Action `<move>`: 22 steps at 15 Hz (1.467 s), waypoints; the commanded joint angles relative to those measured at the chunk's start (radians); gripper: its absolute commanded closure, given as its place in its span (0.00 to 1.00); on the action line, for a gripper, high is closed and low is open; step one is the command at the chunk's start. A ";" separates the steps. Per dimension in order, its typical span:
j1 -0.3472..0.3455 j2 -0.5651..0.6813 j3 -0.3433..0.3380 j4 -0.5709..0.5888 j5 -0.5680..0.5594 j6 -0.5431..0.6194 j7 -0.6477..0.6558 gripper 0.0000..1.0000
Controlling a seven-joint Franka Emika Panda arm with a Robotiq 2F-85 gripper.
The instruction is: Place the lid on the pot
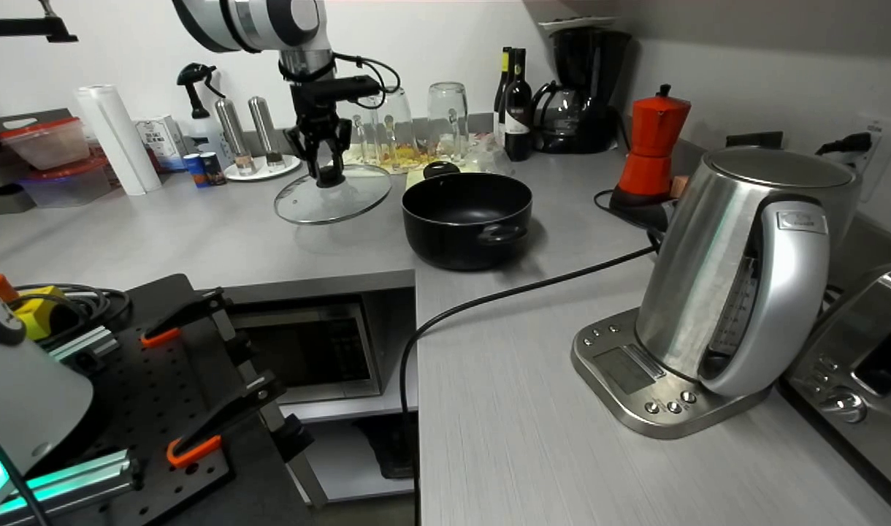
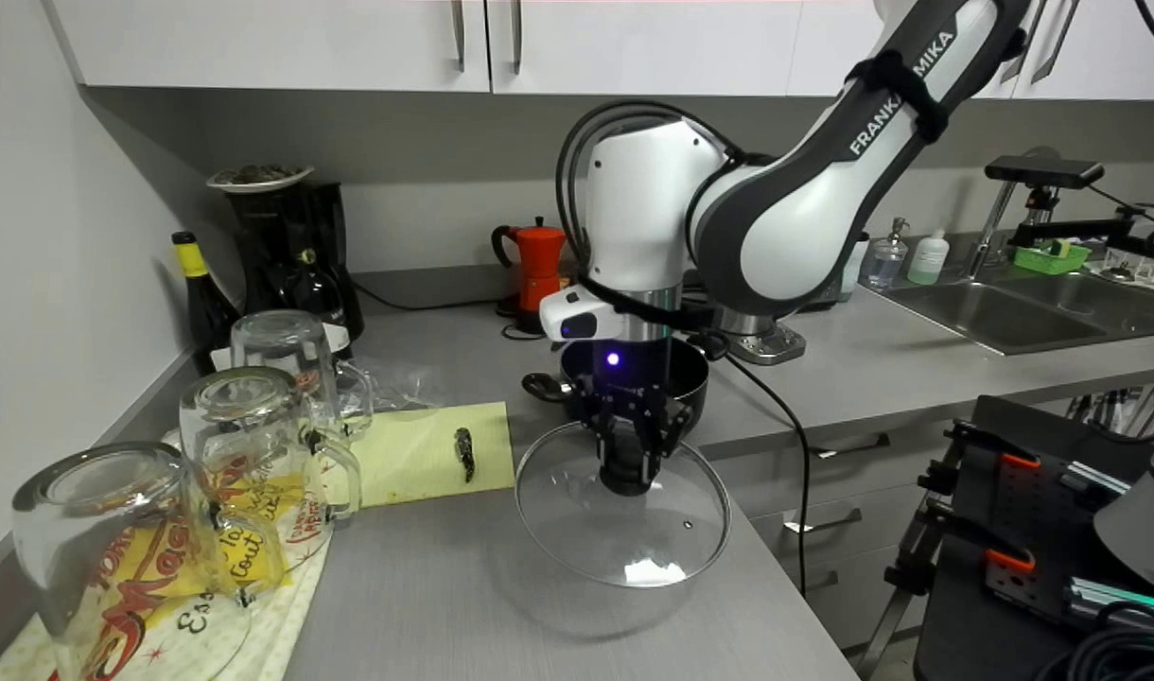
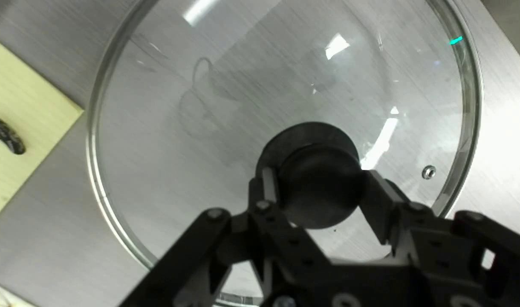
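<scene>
The lid is a clear glass disc with a metal rim and a dark knob. It shows in both exterior views and fills much of the wrist view. My gripper is shut on the lid's knob, with a finger on each side of it in the wrist view. The lid hangs a little above the counter, slightly tilted, with a shadow below. The black pot stands uncovered on the counter beside the lid. In an exterior view the pot is partly hidden behind my gripper.
A black cable crosses the counter near the pot. The steel kettle and red moka pot stand beyond it. Glass mugs and a yellow sheet lie near the lid. The counter edge runs close by.
</scene>
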 commanded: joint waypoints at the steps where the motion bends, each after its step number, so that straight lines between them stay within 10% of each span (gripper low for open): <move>1: -0.011 -0.088 -0.014 0.014 0.053 -0.053 0.020 0.75; 22: -0.142 0.012 -0.190 0.410 0.168 -0.343 0.085 0.75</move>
